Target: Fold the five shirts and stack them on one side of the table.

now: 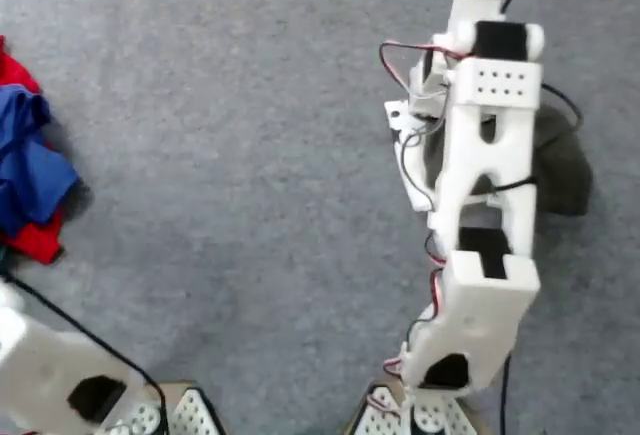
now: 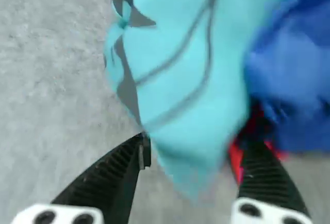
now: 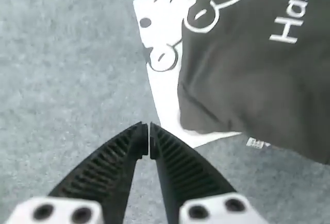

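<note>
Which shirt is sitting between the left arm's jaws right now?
The turquoise shirt with grey lines. The blue shirt and red shirt lie bunched beside it.

A crumpled blue shirt [image 1: 30, 170] lies heaped at the table's [image 1: 250, 155] left edge. It sits on top of a red shirt [image 1: 35, 240], whose cloth shows past it on both the far and the near side. In the left wrist view a turquoise shirt [image 2: 180, 54] with thin dark lines and dark grey patches lies bunched against the blue one, with a bit of red showing where they meet. Near the table's right edge a folded dark grey shirt [image 3: 258, 69] with white print lies flat on a white shirt [image 3: 165, 85] with dark outline drawings. The white shirt's straight edge and one corner stick out beside it.
</note>
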Tool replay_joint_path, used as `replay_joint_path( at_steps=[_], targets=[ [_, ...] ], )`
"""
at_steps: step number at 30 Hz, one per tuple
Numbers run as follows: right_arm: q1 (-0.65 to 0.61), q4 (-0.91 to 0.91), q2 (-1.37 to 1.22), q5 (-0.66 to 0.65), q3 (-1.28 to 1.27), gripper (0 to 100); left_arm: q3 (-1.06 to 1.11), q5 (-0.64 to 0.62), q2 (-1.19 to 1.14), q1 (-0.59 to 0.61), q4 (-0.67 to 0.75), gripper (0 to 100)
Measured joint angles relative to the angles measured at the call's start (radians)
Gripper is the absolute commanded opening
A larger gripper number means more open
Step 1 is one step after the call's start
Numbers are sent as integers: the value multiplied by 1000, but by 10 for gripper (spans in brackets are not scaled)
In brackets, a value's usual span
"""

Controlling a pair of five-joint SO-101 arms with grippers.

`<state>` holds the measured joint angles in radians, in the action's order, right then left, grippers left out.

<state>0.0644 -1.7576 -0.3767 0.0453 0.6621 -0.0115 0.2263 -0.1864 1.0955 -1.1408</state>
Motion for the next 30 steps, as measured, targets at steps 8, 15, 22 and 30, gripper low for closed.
replay_joint_path(
  at_steps=[8,15,22,30],
  targets=[
    [-9,2,0,0,-6,18,-15,2,-63,14,66,27],
    [-9,2,0,0,-6,18,-189,-3,48,12,-117,29],
    [-9,2,0,0,-6,18,-479,-138,259,3,-292,29],
    [-9,2,0,0,-6,18,-664,-167,512,-328,-511,29]
  ],
)
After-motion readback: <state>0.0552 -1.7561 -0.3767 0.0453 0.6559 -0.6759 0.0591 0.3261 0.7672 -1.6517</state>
